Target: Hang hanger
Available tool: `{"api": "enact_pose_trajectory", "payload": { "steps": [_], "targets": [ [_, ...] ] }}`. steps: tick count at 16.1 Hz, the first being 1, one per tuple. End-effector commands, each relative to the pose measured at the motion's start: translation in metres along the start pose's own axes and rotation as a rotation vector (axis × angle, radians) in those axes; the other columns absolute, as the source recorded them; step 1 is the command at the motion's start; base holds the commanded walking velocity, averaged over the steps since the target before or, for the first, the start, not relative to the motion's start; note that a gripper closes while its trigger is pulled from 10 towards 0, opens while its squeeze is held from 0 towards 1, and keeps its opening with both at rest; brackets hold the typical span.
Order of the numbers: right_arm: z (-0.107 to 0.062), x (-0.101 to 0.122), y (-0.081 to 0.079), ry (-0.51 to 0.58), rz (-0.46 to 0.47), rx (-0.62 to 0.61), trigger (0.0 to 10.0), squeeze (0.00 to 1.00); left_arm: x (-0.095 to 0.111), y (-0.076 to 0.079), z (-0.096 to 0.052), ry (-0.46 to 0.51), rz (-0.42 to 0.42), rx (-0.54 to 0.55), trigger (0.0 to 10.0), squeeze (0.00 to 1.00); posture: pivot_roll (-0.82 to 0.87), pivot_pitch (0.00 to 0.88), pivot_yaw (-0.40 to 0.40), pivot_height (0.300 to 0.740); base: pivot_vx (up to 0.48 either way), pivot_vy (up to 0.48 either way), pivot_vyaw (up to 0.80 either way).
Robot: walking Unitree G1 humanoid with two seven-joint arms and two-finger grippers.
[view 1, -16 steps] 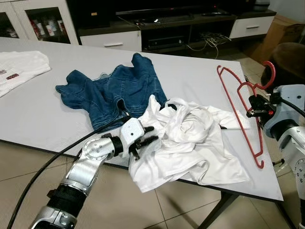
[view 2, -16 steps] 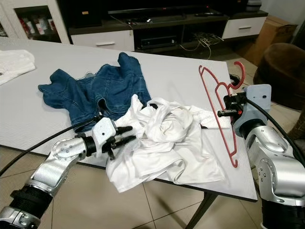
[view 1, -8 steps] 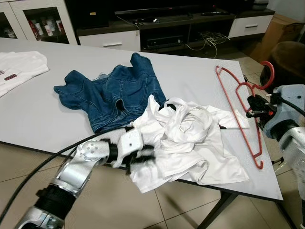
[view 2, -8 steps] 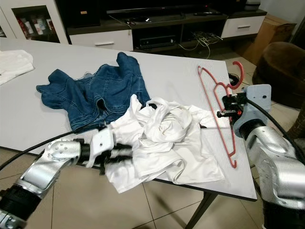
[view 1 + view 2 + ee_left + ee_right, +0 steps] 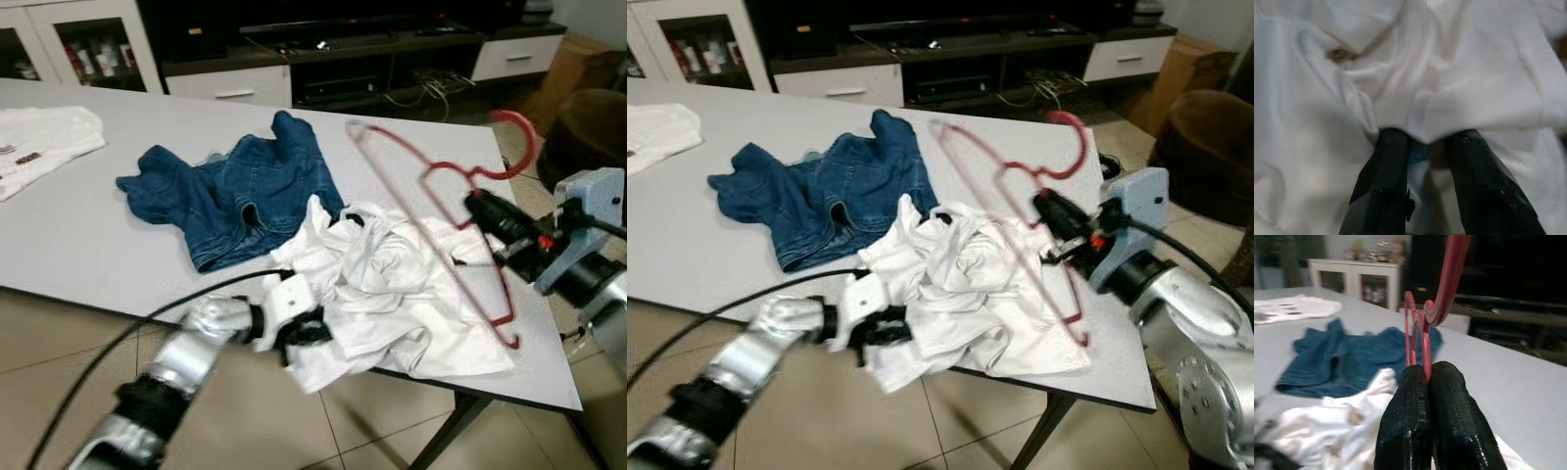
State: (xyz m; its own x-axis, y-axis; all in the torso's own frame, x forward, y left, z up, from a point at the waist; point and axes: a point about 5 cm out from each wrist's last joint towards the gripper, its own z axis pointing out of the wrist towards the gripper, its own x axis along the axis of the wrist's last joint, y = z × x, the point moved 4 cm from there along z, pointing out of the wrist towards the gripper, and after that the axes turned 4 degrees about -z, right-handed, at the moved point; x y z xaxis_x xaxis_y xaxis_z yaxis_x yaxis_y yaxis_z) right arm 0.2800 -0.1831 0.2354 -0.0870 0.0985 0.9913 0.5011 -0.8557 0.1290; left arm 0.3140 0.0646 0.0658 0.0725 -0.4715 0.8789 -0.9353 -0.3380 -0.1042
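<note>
1. on the grey surface lie three garments: a crumpled white shirt at the near edge, blue jeans touching it on the far side, and a second white garment well apart at the robot's far left.
2. right gripper: jaws pressed shut on the red hanger, clamping it near the base of the hook; fingers close together with the red wire between them.
3. red hanger: off the surface, tilted, held over the right part of the white shirt; hook points up and toward the robot's right; outline is motion-blurred.
4. left gripper: at the near-left edge of the white shirt, jaws a little apart, with a fold of the white fabric lying over the fingertips; i cannot tell whether the cloth is actually gripped.
5. background: a dark tv cabinet with white drawers stands behind the surface; a brown seat is at the far right.
</note>
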Motion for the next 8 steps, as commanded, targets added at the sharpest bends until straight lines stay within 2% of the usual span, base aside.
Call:
{"api": "enact_pose_trajectory", "payload": {
  "steps": [1, 4, 6, 8],
  "targets": [
    [-0.003, 0.001, -0.004, -0.006, -0.010, 0.029, 10.0, 0.00, -0.009, -0.011, 0.003, -0.043, -0.019, 0.083, 10.0, 0.00, -0.08, 0.019, 0.025, 0.740, 0.000, 0.000, 0.00],
    [-0.004, 0.001, -0.006, -0.012, -0.011, 0.041, 10.0, 0.00, -0.004, -0.027, 0.017, -0.023, -0.046, 0.237, 10.0, 0.00, -0.08, 0.018, 0.027, 0.740, 0.000, 0.000, 0.00],
    [-0.004, 0.001, -0.006, -0.012, -0.010, 0.044, 10.0, 0.00, -0.001, -0.028, 0.020, -0.015, -0.048, 0.251, 10.0, 0.00, -0.08, 0.018, 0.027, 0.740, 0.000, 0.000, 0.00],
    [-0.005, -0.001, -0.009, -0.019, -0.005, 0.058, 10.0, 0.00, 0.006, -0.030, 0.032, 0.016, -0.050, 0.308, 10.0, 0.00, -0.08, 0.020, 0.028, 0.740, 0.000, 0.000, 0.00]
  ]
}}
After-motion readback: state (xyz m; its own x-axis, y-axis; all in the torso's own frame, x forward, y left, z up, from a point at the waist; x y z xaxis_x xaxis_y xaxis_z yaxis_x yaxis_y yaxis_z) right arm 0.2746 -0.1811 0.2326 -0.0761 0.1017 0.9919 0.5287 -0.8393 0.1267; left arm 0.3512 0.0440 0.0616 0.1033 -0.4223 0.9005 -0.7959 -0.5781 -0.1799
